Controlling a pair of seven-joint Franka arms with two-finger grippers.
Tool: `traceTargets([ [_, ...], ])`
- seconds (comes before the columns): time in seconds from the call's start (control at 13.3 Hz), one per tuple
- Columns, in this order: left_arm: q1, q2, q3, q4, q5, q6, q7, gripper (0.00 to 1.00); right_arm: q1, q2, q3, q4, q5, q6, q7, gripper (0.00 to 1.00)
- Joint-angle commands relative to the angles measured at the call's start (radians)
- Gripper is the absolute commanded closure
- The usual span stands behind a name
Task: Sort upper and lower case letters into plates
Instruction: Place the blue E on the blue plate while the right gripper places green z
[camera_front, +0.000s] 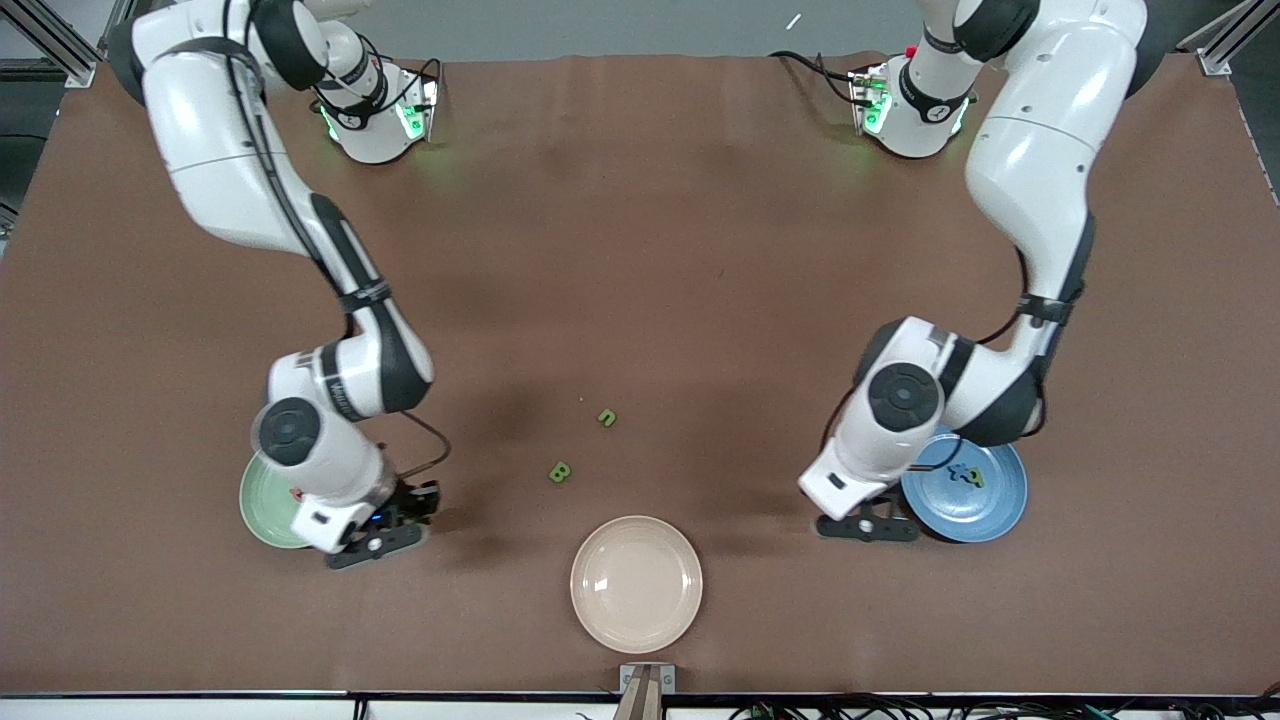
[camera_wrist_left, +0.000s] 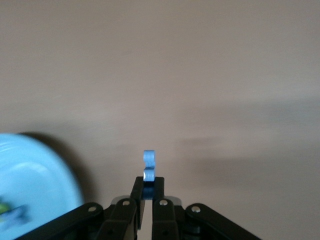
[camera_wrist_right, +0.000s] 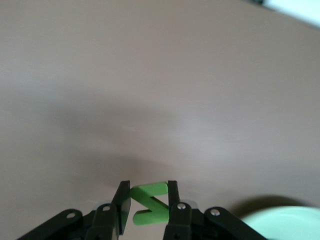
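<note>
My left gripper (camera_front: 868, 525) (camera_wrist_left: 148, 181) is shut on a small blue letter (camera_wrist_left: 149, 165), over the brown mat just beside the blue plate (camera_front: 992, 512) (camera_wrist_left: 40, 180). That plate holds a few letters (camera_front: 967, 477) (camera_wrist_left: 12, 214). My right gripper (camera_front: 385, 535) (camera_wrist_right: 148, 192) is shut on a green zigzag letter (camera_wrist_right: 152, 204), over the mat beside the mint green plate (camera_front: 260, 505) (camera_wrist_right: 285, 225), which the right arm mostly hides. A green n (camera_front: 607, 418) and a green B (camera_front: 560, 472) lie on the mat between the two arms.
A cream-beige plate (camera_front: 636, 583) sits nearest the front camera, between the two arms, with nothing in it. The brown mat (camera_front: 640, 250) covers the whole table. Both arm bases stand at the table edge farthest from the camera.
</note>
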Motion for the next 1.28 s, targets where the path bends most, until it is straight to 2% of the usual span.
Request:
traceTargets([
  [0.0,0.077,-0.039,-0.010,-0.043,0.021,-0.132,0.116,1.00,-0.114,-0.026,0.030,-0.020,0.002,-0.067,-0.218,0.96],
  [0.23,0.177,-0.039,-0.010,-0.073,0.021,-0.169,0.242,0.98,-0.180,-0.029,0.032,-0.027,0.011,-0.187,-0.353,0.91],
  [0.3,0.204,-0.037,-0.010,-0.084,0.023,-0.169,0.268,0.98,-0.185,-0.028,0.033,-0.029,0.020,-0.238,-0.355,0.87],
  [0.38,0.231,-0.034,-0.010,-0.087,0.023,-0.169,0.292,0.98,-0.187,-0.026,0.032,-0.040,0.055,-0.281,-0.358,0.78],
  [0.53,0.246,-0.033,-0.010,-0.093,0.023,-0.169,0.316,0.97,-0.199,-0.017,0.030,-0.058,0.112,-0.284,-0.360,0.36],
  [0.6,0.248,-0.031,-0.010,-0.095,0.021,-0.169,0.317,0.96,-0.199,-0.017,0.030,-0.058,0.120,-0.281,-0.360,0.23],
  [0.83,0.249,-0.025,-0.012,-0.093,0.014,-0.169,0.317,0.90,-0.171,-0.023,0.033,-0.047,0.143,-0.279,-0.332,0.20],
  [0.9,0.249,-0.025,-0.012,-0.092,0.014,-0.169,0.317,0.78,-0.152,-0.024,0.033,-0.031,0.181,-0.275,-0.290,0.20],
  [0.98,0.249,-0.025,-0.010,-0.092,0.011,-0.169,0.311,0.50,-0.119,-0.025,0.033,-0.008,0.203,-0.266,-0.227,0.20],
  [1.05,0.248,-0.028,-0.012,-0.092,0.009,-0.167,0.308,0.17,-0.083,-0.025,0.032,0.003,0.203,-0.247,-0.150,0.20],
  [1.13,0.246,-0.033,-0.012,-0.092,0.008,-0.169,0.310,0.00,-0.044,-0.025,0.032,0.005,0.203,-0.209,-0.058,0.19],
  [1.2,0.242,-0.034,-0.021,-0.092,0.006,-0.169,0.300,0.00,-0.008,-0.025,0.030,0.005,0.204,-0.175,0.029,0.19],
])
